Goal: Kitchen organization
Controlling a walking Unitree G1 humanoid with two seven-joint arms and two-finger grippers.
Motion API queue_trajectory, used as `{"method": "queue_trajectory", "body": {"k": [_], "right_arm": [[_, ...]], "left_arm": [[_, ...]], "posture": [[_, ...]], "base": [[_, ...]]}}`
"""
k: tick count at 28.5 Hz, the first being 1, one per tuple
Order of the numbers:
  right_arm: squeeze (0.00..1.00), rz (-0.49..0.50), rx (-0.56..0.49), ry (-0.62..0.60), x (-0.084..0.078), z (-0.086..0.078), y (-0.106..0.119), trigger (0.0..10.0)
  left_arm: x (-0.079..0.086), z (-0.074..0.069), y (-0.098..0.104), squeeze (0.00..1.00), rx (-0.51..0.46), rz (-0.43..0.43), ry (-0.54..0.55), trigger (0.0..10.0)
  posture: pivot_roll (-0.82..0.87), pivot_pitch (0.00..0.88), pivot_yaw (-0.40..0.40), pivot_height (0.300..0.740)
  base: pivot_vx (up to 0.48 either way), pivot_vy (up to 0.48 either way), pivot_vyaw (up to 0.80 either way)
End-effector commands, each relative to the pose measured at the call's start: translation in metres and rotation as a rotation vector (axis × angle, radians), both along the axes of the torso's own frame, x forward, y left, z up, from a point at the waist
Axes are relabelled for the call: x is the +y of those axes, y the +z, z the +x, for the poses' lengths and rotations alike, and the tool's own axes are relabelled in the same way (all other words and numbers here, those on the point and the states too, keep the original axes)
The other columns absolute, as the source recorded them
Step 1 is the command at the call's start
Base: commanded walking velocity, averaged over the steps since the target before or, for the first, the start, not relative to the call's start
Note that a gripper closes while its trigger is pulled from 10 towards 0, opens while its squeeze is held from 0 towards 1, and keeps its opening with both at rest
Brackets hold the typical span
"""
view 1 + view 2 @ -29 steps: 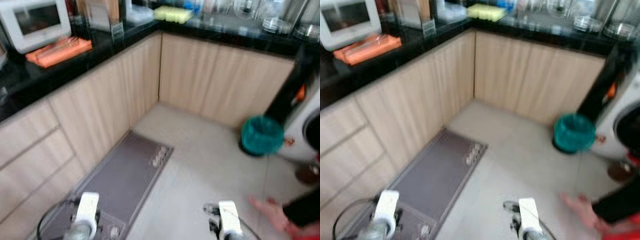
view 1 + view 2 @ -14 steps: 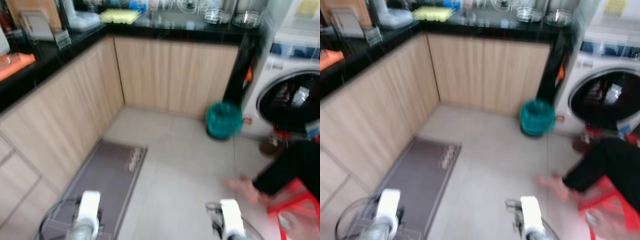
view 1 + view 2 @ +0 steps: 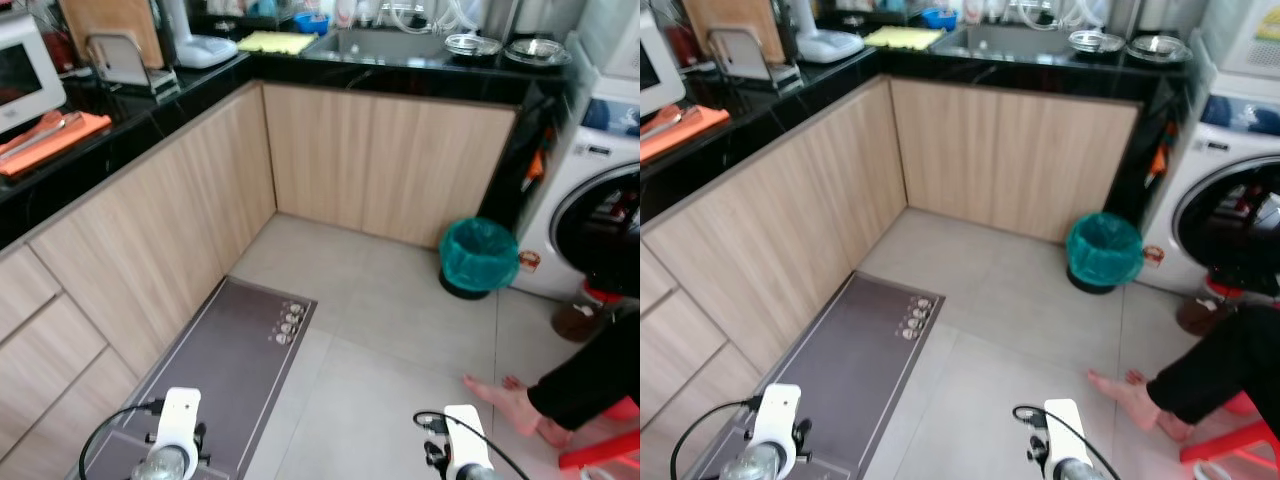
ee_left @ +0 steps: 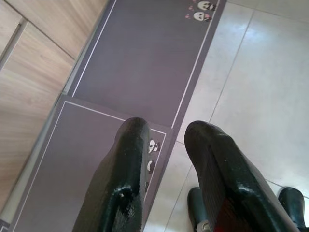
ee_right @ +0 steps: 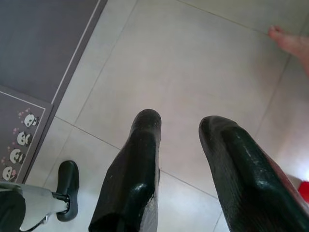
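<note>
Pale floor tiles [image 3: 400, 330] fill the corner of an L-shaped kitchen, where light wood cabinets [image 3: 380, 160] run under a black countertop [image 3: 170, 95]. On the counter sit a white microwave [image 3: 25, 75], an orange tray [image 3: 50, 135], a wooden cutting board [image 3: 105, 25], a yellow cloth [image 3: 275, 42] and a sink [image 3: 385, 42] with metal bowls [image 3: 475, 44] beside it. A grey floor mat [image 3: 225, 370] with small panda prints lies along the left cabinets. A teal-lined bin [image 3: 478, 257] stands on the floor near the white washing machine [image 3: 600, 210]. A person's bare foot [image 3: 505, 400] and dark trouser leg rest on the tiles at the right, next to a red stool [image 3: 600, 455].

Both arms hang low. The left gripper [image 4: 166, 145] hovers over the mat, its two black fingers a little apart and holding nothing. The right gripper [image 5: 176, 130] hangs over bare tile, fingers likewise parted and empty.
</note>
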State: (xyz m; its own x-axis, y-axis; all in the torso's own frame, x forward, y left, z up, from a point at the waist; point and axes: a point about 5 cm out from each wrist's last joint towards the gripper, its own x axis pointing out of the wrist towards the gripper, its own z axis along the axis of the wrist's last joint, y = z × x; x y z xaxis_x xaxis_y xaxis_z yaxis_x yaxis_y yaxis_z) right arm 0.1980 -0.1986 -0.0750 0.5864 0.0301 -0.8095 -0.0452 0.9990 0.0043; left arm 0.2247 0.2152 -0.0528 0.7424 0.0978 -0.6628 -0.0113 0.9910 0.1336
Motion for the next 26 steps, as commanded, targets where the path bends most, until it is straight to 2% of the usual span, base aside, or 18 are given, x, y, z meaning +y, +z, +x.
{"method": "queue_trajectory", "body": {"k": [1, 19, 23, 26], "right_arm": [[0.0, 0.003, -0.023, 0.004, 0.0014, 0.0051, 0.0027, 10.0], [0.0, 0.009, -0.008, -0.003, 0.0034, 0.0018, 0.0005, 10.0], [0.0, 0.016, -0.01, -0.017, 0.0038, 0.0014, 0.0002, 10.0], [0.0, 0.017, -0.021, -0.022, 0.0042, 0.0026, 0.0009, 10.0]], "left_arm": [[0.0026, 0.0004, 0.0004, 0.0, 0.007, -0.008, 0.015, 10.0], [0.0097, 0.0012, 0.0024, 0.0, 0.008, 0.019, 0.01, 10.0], [0.0068, 0.0022, 0.0024, 0.0, 0.008, 0.014, -0.002, 10.0], [0.0048, 0.0036, 0.0027, 0.0, 0.008, 0.012, -0.008, 10.0]], "posture": [[-0.04, 0.0, 0.013, 0.74], [-0.03, 0.0, 0.019, 0.74], [-0.04, 0.0, 0.024, 0.74], [-0.04, 0.0, 0.025, 0.74]], "base": [[0.341, 0.0, 0.0], [0.387, 0.0, 0.0], [0.415, 0.0, -0.79], [0.414, 0.0, 0.0]]}}
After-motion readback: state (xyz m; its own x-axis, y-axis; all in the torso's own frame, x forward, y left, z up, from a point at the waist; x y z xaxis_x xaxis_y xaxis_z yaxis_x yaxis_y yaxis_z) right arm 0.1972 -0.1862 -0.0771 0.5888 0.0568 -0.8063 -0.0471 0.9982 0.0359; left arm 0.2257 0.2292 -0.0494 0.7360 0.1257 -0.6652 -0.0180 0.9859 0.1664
